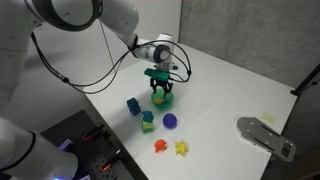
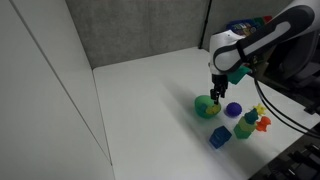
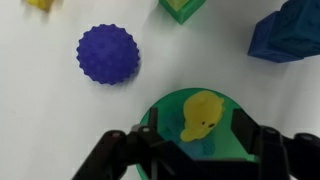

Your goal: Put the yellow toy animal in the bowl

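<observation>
As seen from the wrist, left to right: one purple ball [image 3: 108, 53]; one green bowl [image 3: 165, 110] holding one yellow toy animal [image 3: 203, 115]; two stacked blue blocks [image 3: 288, 35]. Gripper [image 3: 190, 147] fingers spread apart, flanking bowl, clasping nothing. In an exterior view: one orange toy [image 1: 160, 146], one lumpy yellow toy [image 1: 182, 148].

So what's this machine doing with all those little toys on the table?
A robot arm's gripper hovers open right above the green bowl. The yellow toy animal lies inside the bowl, under the gripper and not pinched. The purple ball and blue blocks sit on the table nearby.
</observation>
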